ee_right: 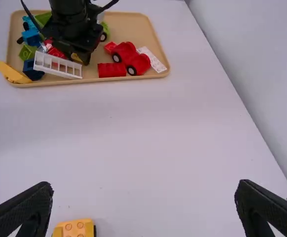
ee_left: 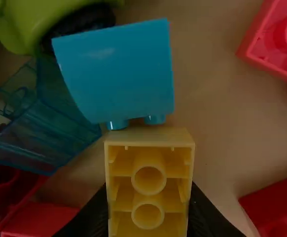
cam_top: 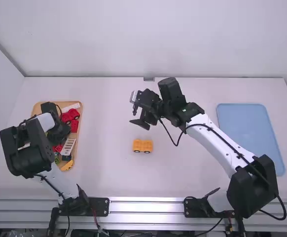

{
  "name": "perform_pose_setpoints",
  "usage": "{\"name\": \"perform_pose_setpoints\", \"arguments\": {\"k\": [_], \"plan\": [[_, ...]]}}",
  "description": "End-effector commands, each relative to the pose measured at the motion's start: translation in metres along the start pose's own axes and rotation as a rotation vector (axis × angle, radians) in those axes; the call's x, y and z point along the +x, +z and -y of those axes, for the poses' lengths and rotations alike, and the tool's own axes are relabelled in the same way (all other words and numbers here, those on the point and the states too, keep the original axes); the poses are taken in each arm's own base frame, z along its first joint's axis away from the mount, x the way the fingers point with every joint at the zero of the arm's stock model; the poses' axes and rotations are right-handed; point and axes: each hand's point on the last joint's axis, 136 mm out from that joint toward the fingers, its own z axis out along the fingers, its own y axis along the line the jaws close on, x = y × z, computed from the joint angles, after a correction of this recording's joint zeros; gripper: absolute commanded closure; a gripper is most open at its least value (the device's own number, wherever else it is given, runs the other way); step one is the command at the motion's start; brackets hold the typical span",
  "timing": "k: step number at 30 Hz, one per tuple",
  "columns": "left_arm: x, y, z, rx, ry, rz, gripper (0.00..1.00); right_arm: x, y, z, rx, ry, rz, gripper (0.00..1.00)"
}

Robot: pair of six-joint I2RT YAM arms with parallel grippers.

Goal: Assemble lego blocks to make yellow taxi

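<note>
- We see the left claw [cam_top: 59, 132] over the wooden tray [ee_right: 133, 25], gripping a yellow block [ee_left: 149, 185], its hollow underside facing the wrist camera.
- Just beside that block we see a blue block [ee_left: 116, 71].
- We have the right claw [cam_top: 141, 121] above the table [cam_top: 183, 173], its fingers spread wide with nothing between them.
- Our wheeled yellow piece [cam_top: 143, 145] sits on the table, between the tray and the blue mat [cam_top: 251, 133].
- In the tray we also spot red cars [ee_right: 128, 57].
</note>
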Motion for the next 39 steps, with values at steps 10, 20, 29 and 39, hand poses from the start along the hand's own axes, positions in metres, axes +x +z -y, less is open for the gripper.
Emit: {"name": "perform_pose_setpoints", "arguments": {"k": [10,20,29,39], "plan": [[-0.007,-0.071,0.024,0.204,0.209,0.087,0.91,-0.007,-0.013,0.009,0.034,0.028,0.034,0.01],[0.115,-0.225,0.118,1.13,1.07,0.442,0.9,-0.009,-0.025,0.017,-0.106,0.162,0.188,0.01],[0.257,-0.295,0.13,1.75,1.655,0.585,0.98,-0.014,-0.033,-0.011,-0.483,0.204,0.447,0.01],[0.282,-0.309,0.156,1.992,1.658,0.555,0.96,-0.018,-0.043,-0.02,-0.574,0.211,0.51,0.18]]}}
